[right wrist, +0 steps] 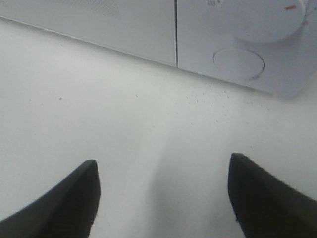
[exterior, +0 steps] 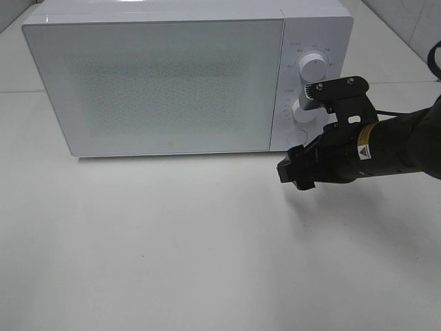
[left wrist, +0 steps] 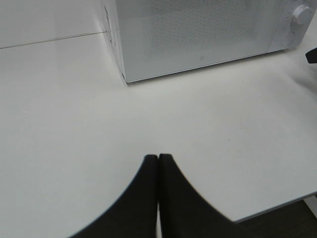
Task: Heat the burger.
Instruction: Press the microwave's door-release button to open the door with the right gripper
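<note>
Hovering right jaws: spread wide with nothing between them, hanging low over the counter (right wrist: 148,139), just in front of the control panel (exterior: 339,41) of the microwave (exterior: 165,83).
Resting left jaws: pressed together tip to tip and holding nothing, above the counter and well apart from the microwave's front corner. They look parked out of the way.
Right arm (exterior: 393,148): comes in from the right side and aims its jaws toward the round button (right wrist: 239,64) at the foot of the panel. My judgement is that it is placed there to work the controls, whether the button or a dial I cannot tell.
Door (exterior: 158,131): shut flush against the body. Nothing can be made out through its dotted window.
Whereabouts of the burger: not visible in any view, neither on the counter nor in either set of jaws. It may sit behind the shut door, but the pictures do not show that.
Dials: two, the upper dial (exterior: 313,67) in full sight and the lower dial (exterior: 303,110) partly covered by the arm's wrist mount.
Count: one microwave, one door, two dials, one round button, two sets of jaws. No burger and no plate are in sight.
Step judged: with the door closed, setting or starting the heating seems to be the job in hand.
</note>
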{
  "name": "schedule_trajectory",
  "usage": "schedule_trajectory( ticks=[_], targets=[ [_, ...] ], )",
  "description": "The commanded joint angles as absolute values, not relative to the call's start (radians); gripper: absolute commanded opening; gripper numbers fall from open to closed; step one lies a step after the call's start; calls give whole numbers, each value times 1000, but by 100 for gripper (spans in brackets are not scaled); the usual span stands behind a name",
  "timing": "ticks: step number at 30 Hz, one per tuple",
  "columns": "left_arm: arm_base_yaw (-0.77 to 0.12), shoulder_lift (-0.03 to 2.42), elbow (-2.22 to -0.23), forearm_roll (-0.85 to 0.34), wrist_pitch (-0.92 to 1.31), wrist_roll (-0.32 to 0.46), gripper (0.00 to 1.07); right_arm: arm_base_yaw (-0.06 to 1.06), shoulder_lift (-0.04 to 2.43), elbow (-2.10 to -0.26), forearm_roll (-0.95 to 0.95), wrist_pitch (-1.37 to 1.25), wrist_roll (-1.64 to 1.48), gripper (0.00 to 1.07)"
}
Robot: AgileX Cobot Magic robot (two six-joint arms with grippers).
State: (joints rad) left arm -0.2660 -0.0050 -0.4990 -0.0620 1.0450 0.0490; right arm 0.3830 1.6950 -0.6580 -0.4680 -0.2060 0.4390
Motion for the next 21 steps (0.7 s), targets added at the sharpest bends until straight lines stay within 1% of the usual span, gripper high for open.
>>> schedule_trajectory(
  ticks=[1, 3, 5, 6, 7, 8, 10, 11, 12, 14, 15, 16, 17, 18, 19, 21],
  targets=[
    [-263, -25, -496, -64, 1036, 47, 0, 385, 1683, -676, -480, -109, 426, 69],
    [-263, -25, -496, -64, 1036, 47, 0, 387, 1683, -686, -479, -71, 426, 69],
    [-263, -25, -496, -64, 1036, 47, 0, 387, 1683, -731, -467, 105, 426, 69],
    [-263, -25, -496, -64, 1036, 47, 0, 387, 1683, -731, -467, 105, 426, 69],
    [-263, -25, -496, -64, 1036, 47, 0, 387, 1683, -742, -455, 143, 423, 69],
    [-263, -25, -496, -64, 1036, 47, 0, 387, 1683, -769, -425, 234, 401, 68],
    [-263, -25, -496, -64, 1036, 47, 0, 387, 1683, -782, -401, 276, 377, 67],
    [-263, -25, -496, -64, 1036, 47, 0, 387, 1683, -805, -342, 343, 312, 67],
    [-263, -25, -496, -64, 1036, 47, 0, 387, 1683, -805, -342, 343, 312, 67],
    [-263, -25, -496, -64, 1036, 47, 0, 387, 1683, -840, -204, 436, 174, 67],
    [-263, -25, -496, -64, 1036, 47, 0, 387, 1683, -840, -204, 436, 174, 67],
    [-263, -25, -496, -64, 1036, 47, 0, 387, 1683, -864, -116, 500, 93, 67],
    [-263, -25, -496, -64, 1036, 47, 0, 387, 1683, -877, -70, 532, 59, 67],
    [-263, -25, -496, -64, 1036, 47, 0, 387, 1683, -877, -70, 532, 59, 67],
    [-263, -25, -496, -64, 1036, 47, 0, 387, 1683, -899, 0, 590, 17, 67],
    [-263, -25, -496, -64, 1036, 47, 0, 384, 1683, -911, 21, 620, 9, 67]
  ],
)
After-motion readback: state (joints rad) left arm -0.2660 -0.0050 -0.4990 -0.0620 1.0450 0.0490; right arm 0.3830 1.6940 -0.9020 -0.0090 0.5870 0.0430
